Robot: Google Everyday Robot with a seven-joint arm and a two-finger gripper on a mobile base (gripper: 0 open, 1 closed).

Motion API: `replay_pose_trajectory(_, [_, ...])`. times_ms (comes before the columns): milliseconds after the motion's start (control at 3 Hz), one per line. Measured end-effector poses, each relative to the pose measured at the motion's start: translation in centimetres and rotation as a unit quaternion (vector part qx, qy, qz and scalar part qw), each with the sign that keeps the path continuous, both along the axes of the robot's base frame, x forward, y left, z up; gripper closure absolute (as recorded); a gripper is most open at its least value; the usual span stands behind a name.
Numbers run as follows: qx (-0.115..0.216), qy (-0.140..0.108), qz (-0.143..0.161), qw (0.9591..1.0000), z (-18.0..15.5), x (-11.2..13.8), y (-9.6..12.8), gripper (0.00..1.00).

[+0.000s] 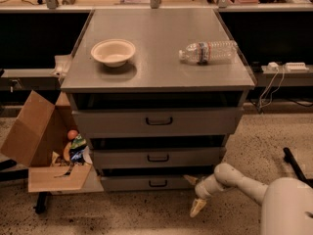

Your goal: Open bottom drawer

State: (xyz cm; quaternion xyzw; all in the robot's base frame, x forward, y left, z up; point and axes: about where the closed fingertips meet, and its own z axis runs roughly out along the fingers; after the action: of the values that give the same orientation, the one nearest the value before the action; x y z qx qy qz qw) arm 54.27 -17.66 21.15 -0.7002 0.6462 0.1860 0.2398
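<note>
**Three-drawer grey cabinet, with pincer at its lower right**

1. Cardboard box (36, 136), far left on the floor, flaps open, tipped against the cabinet's left side. It holds mixed small goods, including an orange ball (72, 134) and a dark printed packet (77, 148).
2. Cabinet surface (156, 70), grey metal, flat.
3. Bowl (113, 52), cream, upright, on the left part of the surface.
4. Top drawer (117, 122), the tallest front, with a black centre handle.
5. Middle drawer (122, 158), medium front, with a black handle.
6. Bottom drawer (127, 183), the slimmest front, lowest of the three and just above the floor. A small black handle (157, 183) sits at its centre, and a dark gap runs along above the front.
7. Water bottle (209, 52), clear plastic, lying on its side on the right part of the surface, cap to the left.
8. Pincer (190, 196), pale, low at the bottom drawer's right end, on a white arm (244, 187) coming in from the near right. Fingers spread, holding nothing. One tip points left at the drawer's right corner and the other points down toward the floor.
9. Power strip (288, 66), white, far right behind the cabinet, on a shelf.
</note>
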Motion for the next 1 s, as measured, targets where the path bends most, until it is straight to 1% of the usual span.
replay_pose_trajectory(333, [-0.001,-0.023,0.009,0.9997,-0.9,1.7,-0.1,0.0])
replay_pose_trajectory(667, [-0.004,-0.037,0.01,0.9993,-2.1,3.7,0.3,0.0])
replay_pose_trajectory(1000, [-0.006,-0.04,0.008,0.9991,-3.1,5.1,0.6,0.0])
